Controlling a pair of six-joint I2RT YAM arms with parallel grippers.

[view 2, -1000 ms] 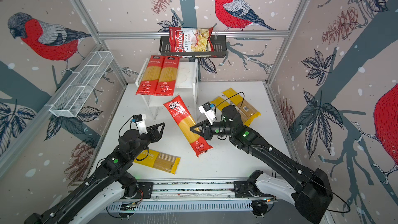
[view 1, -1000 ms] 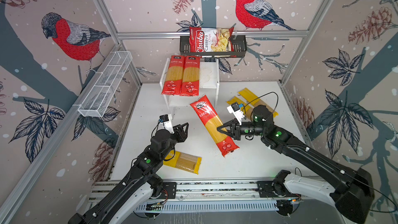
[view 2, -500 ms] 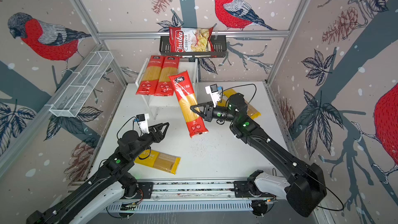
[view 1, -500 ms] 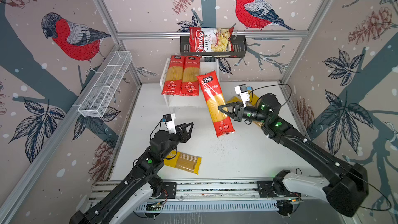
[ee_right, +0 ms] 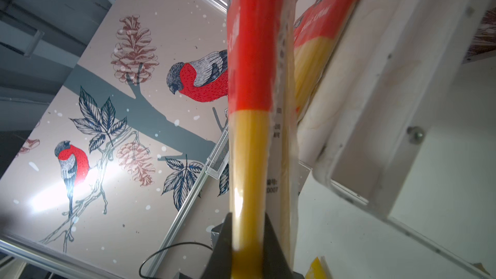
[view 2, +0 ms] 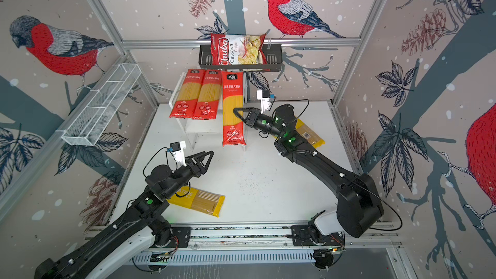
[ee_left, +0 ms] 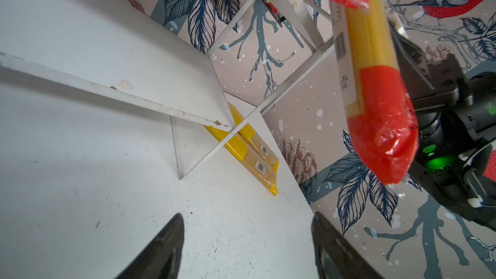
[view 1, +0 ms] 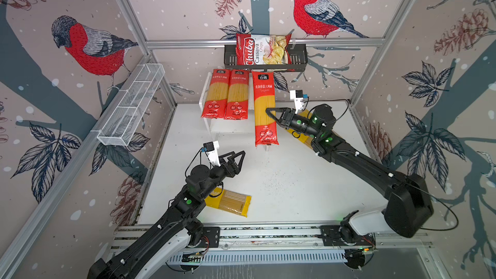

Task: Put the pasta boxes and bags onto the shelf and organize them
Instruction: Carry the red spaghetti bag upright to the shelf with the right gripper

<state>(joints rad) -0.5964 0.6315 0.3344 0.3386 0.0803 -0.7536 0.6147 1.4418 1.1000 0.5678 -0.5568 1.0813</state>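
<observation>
My right gripper (view 1: 268, 111) (ee_right: 248, 226) is shut on a red-ended spaghetti packet (view 1: 264, 108) (view 2: 233, 108) (ee_right: 252, 76), gripping its clear middle. The packet hangs in the air at the right side of the white shelf (view 1: 206, 87) (ee_right: 375, 103), parallel to two red-ended packets (view 1: 226, 93) lying on the shelf's top. My left gripper (view 1: 240, 160) (ee_left: 247, 218) is open and empty above the table's front left. A yellow packet (view 1: 233, 202) lies flat beside the left arm. Two yellow packets (ee_left: 257, 157) (view 2: 308, 135) lie on the table partly under the right arm.
A Cassava Chips bag (view 1: 264, 50) sits in the black wall basket (view 1: 299, 57) just above the shelf. A white wire mesh tray (view 1: 131, 108) hangs on the left wall. The arms' rail (view 1: 268, 233) runs along the front edge.
The right gripper has lifted the red-ended packet from the middle of the table up to the shelf's right side and turned it straight. The left gripper has opened wider and risen slightly.
</observation>
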